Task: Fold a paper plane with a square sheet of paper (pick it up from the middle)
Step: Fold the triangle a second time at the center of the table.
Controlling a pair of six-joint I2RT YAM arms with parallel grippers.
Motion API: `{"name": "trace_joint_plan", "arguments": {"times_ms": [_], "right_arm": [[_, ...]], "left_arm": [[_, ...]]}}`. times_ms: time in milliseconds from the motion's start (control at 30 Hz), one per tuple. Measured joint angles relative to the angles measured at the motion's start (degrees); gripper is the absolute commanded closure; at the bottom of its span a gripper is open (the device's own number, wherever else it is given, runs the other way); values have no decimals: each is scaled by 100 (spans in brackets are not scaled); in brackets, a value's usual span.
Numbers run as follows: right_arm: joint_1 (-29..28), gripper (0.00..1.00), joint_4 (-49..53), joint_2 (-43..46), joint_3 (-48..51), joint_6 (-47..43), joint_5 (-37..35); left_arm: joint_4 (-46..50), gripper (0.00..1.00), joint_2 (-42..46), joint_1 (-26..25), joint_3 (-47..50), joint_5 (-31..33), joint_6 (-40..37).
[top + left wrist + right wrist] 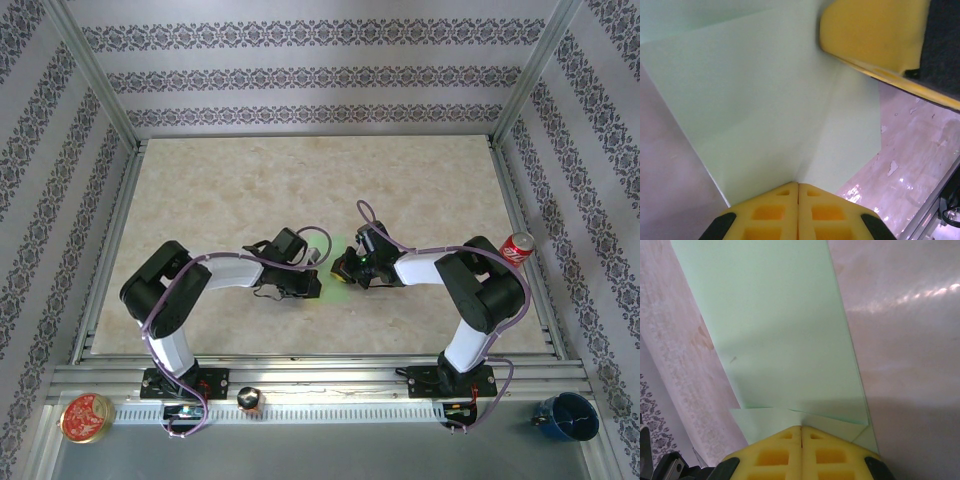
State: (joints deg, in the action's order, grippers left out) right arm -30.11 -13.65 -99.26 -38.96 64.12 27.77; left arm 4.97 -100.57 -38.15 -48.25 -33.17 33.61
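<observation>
Bright even light; the paper [765, 100] blurs close-up, tabletop [920, 295] glares.

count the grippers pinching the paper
2. The left gripper is shut on the paper where a crease ends; the right gripper is shut on a folded edge of it.

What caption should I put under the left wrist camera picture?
Left gripper, jaws shut, pinches the creased pale-green paper.
</observation>
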Motion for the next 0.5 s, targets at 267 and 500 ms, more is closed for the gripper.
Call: {"name": "trace_joint_plan", "arguments": {"times_ms": [267, 500], "right_arm": [[35, 100, -31, -17, 9, 0, 81], [37, 100, -35, -22, 9, 0, 103]], "left_arm": [[-142, 90, 227, 0, 319, 2, 127], [-155, 91, 570, 2, 695, 28, 295]]}}
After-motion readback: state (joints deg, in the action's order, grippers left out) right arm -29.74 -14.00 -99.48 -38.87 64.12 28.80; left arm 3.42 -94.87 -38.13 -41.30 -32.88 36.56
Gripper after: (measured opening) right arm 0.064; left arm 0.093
